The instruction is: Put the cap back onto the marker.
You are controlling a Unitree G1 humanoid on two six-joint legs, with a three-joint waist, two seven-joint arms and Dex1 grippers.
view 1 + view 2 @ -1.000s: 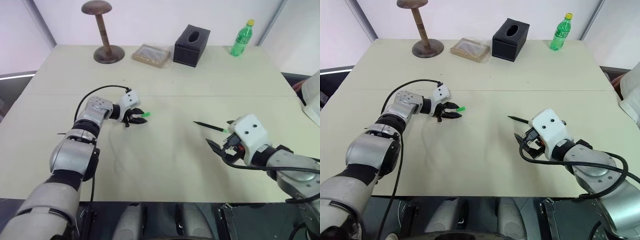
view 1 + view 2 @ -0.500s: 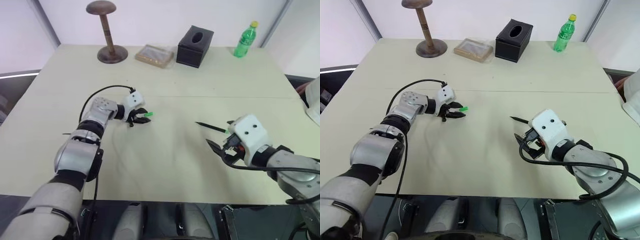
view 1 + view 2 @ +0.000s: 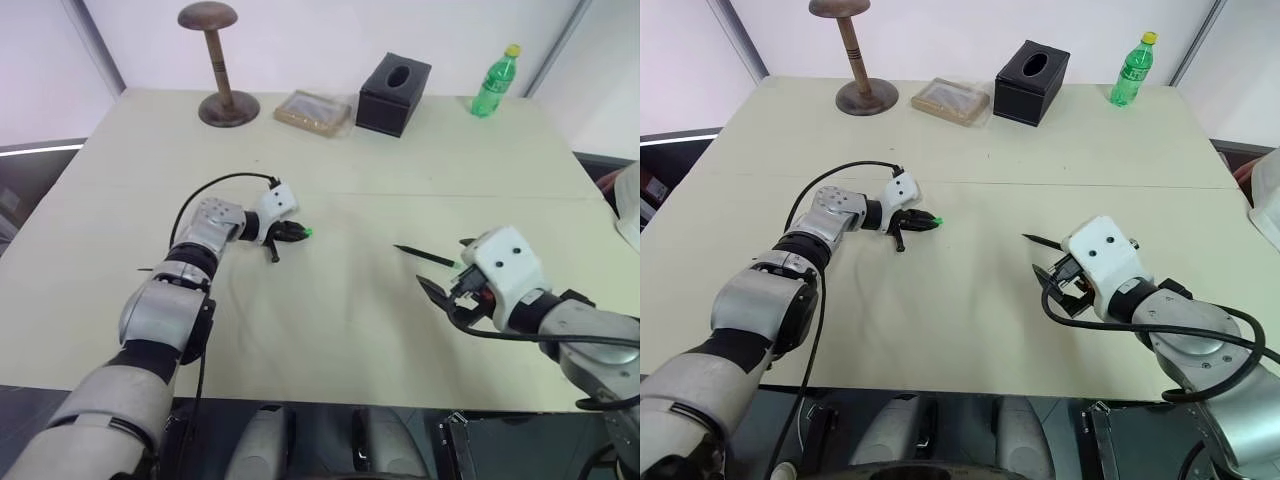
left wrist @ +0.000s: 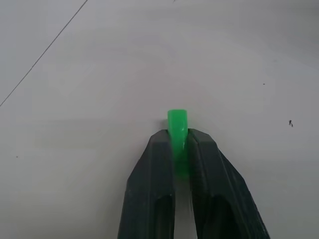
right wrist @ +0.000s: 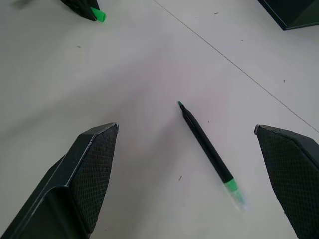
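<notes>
Pale tabletop (image 3: pixel 400 140), white wall beyond. Left wrist view: left gripper (image 3: pixel 288 234) jaws narrow, clamped on green cap (image 4: pixel 177 124). Right wrist view: right gripper (image 3: pixel 437 302) jaws wide over black marker (image 5: pixel 207 145), lying flat, well apart from cap, tip toward robot's left, green tail nearest right jaws.

Most of the green cap (image 4: pixel 177 119) is buried between the pinched fingers of the left gripper (image 4: pixel 178 137); just its tip pokes out. Seen from above, the marker (image 3: pixel 420 254) slips behind the spread-fingered right gripper (image 5: pixel 185 128), tail end covered. Off beyond that gripper's outer side, a white object (image 3: pixel 630 210) is cut off; can't tell what it is.
</notes>
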